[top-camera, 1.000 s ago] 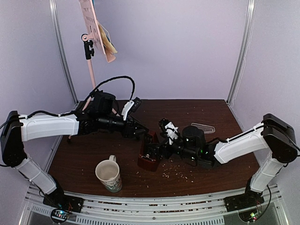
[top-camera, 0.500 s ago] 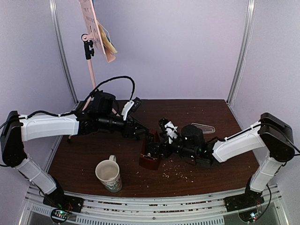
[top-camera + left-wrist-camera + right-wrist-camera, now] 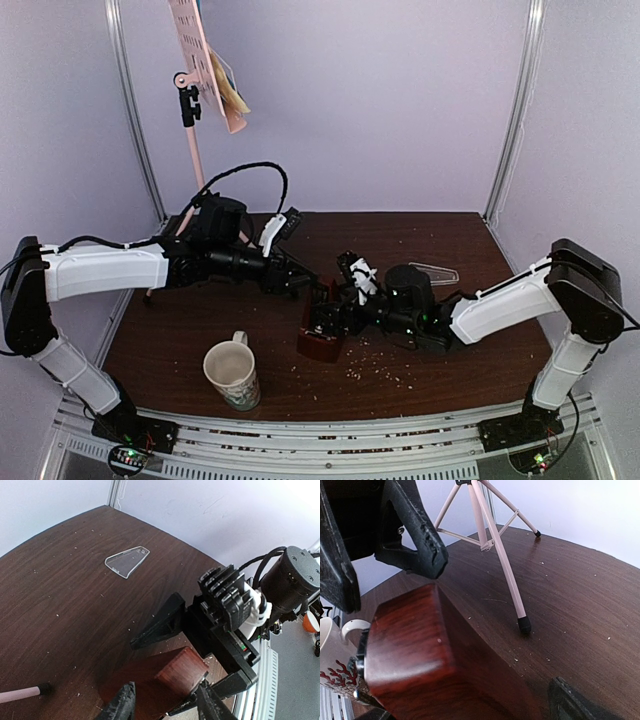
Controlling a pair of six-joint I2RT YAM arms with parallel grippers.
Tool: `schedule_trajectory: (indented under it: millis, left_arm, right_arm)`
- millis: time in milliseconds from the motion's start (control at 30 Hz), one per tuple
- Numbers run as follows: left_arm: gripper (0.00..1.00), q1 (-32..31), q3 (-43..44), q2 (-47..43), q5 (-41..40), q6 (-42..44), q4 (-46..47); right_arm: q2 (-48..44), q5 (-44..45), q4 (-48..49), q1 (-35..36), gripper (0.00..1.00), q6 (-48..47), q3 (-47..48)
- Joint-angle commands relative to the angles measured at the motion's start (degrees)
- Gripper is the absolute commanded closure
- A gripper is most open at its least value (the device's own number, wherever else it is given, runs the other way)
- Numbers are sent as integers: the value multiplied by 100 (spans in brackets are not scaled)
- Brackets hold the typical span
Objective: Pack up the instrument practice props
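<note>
The dark red-brown pyramid metronome stands mid-table, seen close in the left wrist view and right wrist view. My right gripper is open and straddles it, with a gap at one finger. My left gripper is open just above and behind its top, fingers on either side. The clear wedge cover lies flat behind the right arm. The pink music stand stands back left with yellow and blue sheets on its desk.
A cream patterned mug stands front left, near the metronome. The stand's tripod legs spread behind the metronome, one black foot close by. Crumbs dot the brown table. Frame posts rise at both back corners.
My right arm has crept slightly left, closer around the metronome. The left arm and the other things have not moved.
</note>
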Motion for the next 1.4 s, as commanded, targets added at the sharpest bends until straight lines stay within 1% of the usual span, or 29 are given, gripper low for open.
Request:
schedule_trajectory:
  millis: [0, 667, 800, 1367]
  left_arm:
    - [56, 9, -49, -84, 12, 108, 157]
    - [56, 9, -43, -54, 31, 108, 164]
    - [58, 8, -34, -43, 46, 108, 158]
    - [62, 8, -36, 8, 111, 107, 166]
  right_arm:
    - [83, -116, 167, -69, 14, 133, 41]
    - [327, -500, 8, -215, 21, 347, 288]
    - [377, -606, -37, -256, 22, 399, 346]
    - [602, -922, -495, -403, 23, 713, 756]
